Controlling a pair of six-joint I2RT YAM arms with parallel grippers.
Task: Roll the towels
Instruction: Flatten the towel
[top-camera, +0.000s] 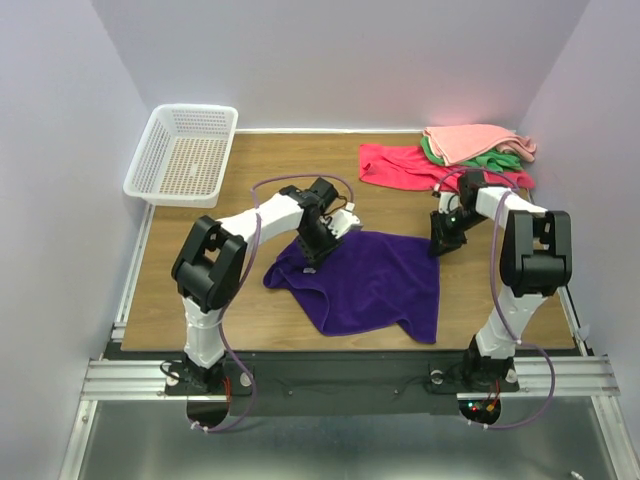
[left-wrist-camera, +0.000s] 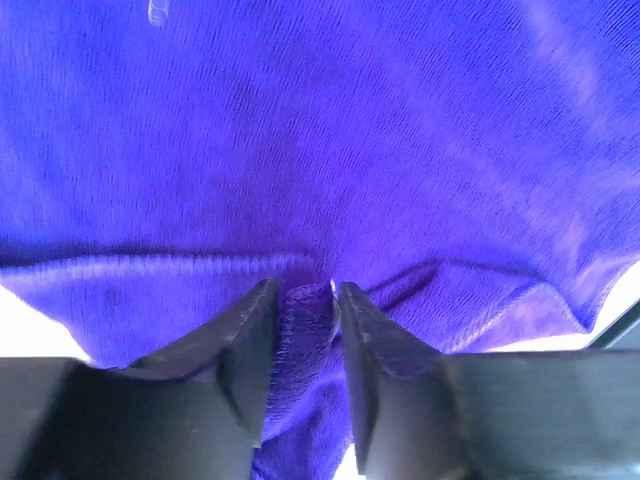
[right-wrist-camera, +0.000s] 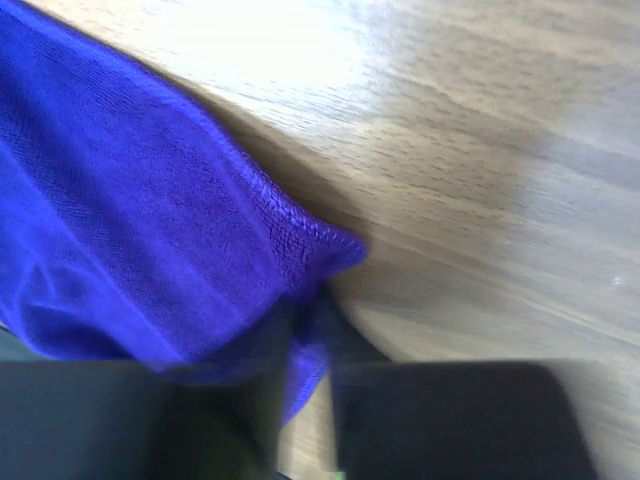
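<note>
step in hand: grasp of the far edge, ahead of the first roll. the purple towel (top-camera: 375, 285) lies spread and slightly rumpled at the centre of the table (top-camera: 234, 310), with one lobe trailing toward 9 o'clock and a corner hanging toward 5 o'clock.

tool state:
- left gripper (top-camera: 318, 248): set on the towel's edge at 10 o'clock. the left wrist view shows the jaws pressed together on a raised fold of the hem (left-wrist-camera: 305, 300), with cloth bunched between the fingers. a white tag (left-wrist-camera: 157, 12) shows at the top of that view.
- right gripper (top-camera: 443, 243): set on the towel's 2 o'clock corner. the right wrist view is blurred, but the corner runs down between the two fingers (right-wrist-camera: 310, 330), so it reads as pinched.

next move, as a judgement: both pinches lift together and carry the far edge toward 6 o'clock to start the roll. the two arms need matched height and pace, or the edge skews. the left grip holds only a small fold and may slip.

remaining stock: a red towel (top-camera: 395, 165), a green towel (top-camera: 495, 160) and a salmon-pink towel (top-camera: 470, 140) are piled at 1 o'clock, unrolled.

surface and room: wood-grain top, matte. a white basket (top-camera: 141, 155) sits at 11 o'clock. plain pale lilac walls (top-camera: 350, 60) enclose three sides. a metal rail (top-camera: 350, 375) carries the arm bases at 6 o'clock.
</note>
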